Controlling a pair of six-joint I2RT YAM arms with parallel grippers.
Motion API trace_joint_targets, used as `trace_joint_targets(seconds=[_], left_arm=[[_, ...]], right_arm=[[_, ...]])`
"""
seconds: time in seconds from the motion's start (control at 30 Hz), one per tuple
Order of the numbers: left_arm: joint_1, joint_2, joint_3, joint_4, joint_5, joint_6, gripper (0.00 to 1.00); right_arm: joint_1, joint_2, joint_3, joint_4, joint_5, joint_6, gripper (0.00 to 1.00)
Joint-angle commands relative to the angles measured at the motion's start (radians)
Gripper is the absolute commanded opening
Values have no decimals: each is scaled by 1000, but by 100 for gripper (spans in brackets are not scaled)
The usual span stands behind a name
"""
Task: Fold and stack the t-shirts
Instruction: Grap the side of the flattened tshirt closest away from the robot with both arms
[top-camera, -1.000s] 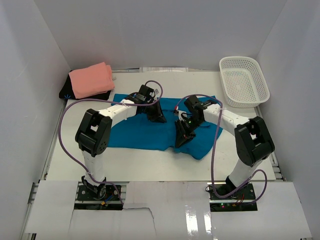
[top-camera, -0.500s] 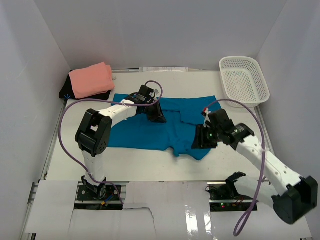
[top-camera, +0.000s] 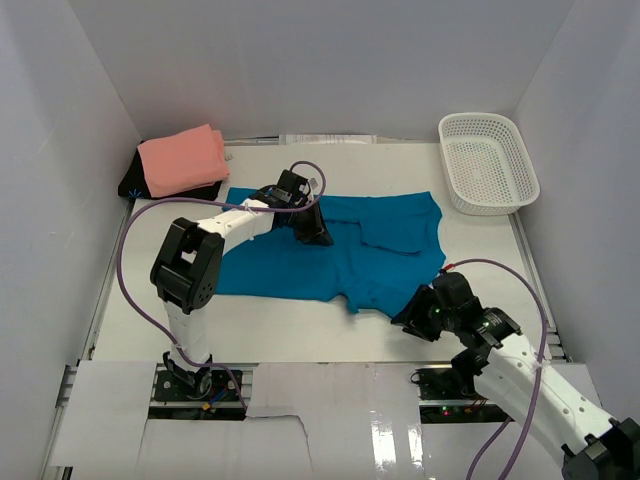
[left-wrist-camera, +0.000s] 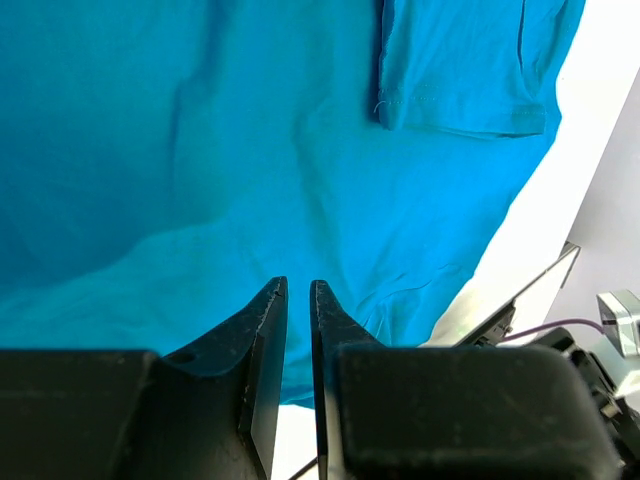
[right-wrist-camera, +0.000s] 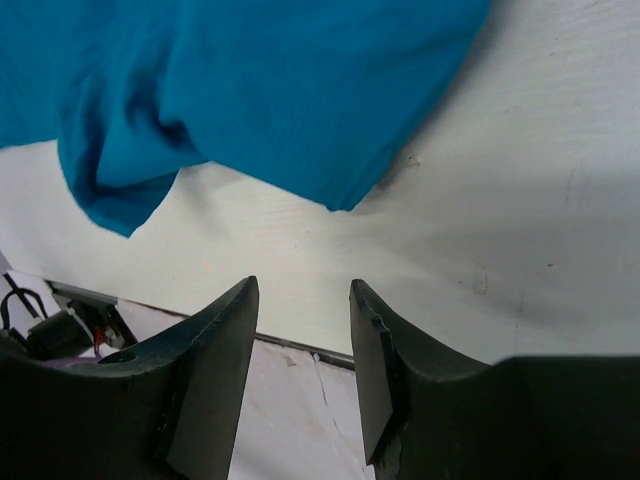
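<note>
Your left gripper sat over the teal t-shirt, jaws nearly closed, any hold indiscernible; your right gripper hovered beside its hem, half-open, empty.

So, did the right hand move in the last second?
Yes. The right hand left the middle of the teal t-shirt and drew back toward the near table edge, farther from the white basket.

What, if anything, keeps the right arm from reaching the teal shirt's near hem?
Probably yes, it can reach: the right gripper hangs open just off the near hem of the teal t-shirt, only bare table between.
</note>
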Motion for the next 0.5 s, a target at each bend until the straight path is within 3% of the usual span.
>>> trace_joint_targets(seconds=[0.0, 0.47], left_arm=[[2, -50, 30, 8, 12, 13, 26], [19, -44, 49, 6, 41, 2, 26]], right_arm=[[0, 82, -21, 105, 57, 35, 48], [0, 113, -116, 234, 278, 79, 46]])
